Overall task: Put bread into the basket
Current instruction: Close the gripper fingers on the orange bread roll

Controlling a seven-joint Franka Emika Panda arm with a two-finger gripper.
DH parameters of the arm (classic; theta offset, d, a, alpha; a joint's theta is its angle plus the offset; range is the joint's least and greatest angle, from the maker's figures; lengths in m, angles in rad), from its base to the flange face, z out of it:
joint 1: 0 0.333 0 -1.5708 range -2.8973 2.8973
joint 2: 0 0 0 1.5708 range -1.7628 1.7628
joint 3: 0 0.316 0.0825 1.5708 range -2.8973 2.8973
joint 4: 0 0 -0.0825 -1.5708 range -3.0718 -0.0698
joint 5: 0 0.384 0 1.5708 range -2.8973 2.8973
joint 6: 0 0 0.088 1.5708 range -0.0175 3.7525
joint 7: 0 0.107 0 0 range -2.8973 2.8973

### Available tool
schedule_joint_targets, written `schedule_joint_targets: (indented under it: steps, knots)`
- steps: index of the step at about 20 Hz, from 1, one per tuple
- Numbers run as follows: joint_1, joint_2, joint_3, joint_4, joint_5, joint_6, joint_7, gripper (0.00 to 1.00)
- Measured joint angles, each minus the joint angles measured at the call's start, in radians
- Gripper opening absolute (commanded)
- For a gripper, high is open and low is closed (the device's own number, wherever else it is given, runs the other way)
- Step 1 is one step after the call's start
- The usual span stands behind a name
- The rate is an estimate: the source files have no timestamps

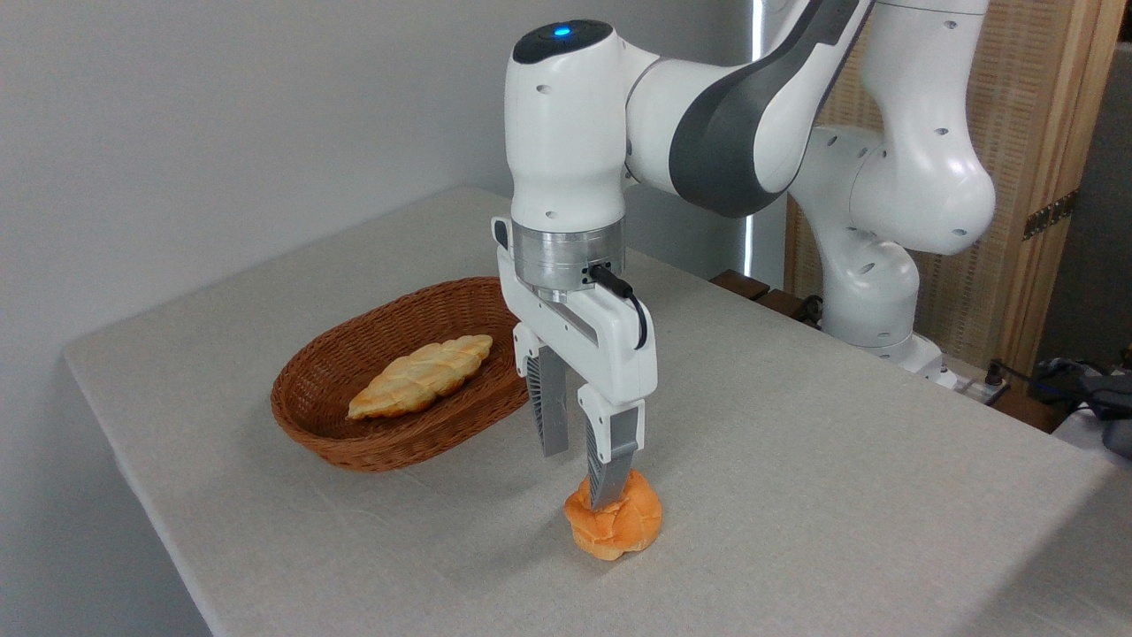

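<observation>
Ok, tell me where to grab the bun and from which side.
Grip the bun across its round middle, coming straight down from above. It sits flat on the table with its knotted top up and nothing beside it. The open end effector already hangs over it, one finger at its top.

A long, pale-yellow braided loaf lies left of the gripper and a little behind it. Everything rests on a beige tablecloth. Far right, dark cables and a wooden screen.
</observation>
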Motion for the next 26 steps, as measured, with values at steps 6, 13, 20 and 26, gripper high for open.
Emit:
schedule_joint_targets:
  steps: [6,13,20,26]
  knots:
    - [0.000,0.007,0.000,-0.004,0.074,0.000,0.045,1.00]
    - [0.000,0.020,0.000,-0.008,0.167,0.000,0.057,1.00]
    - [0.001,0.023,0.000,-0.016,0.217,0.000,0.104,1.00]
    - [0.001,0.032,0.000,-0.027,0.224,0.000,0.107,1.00]
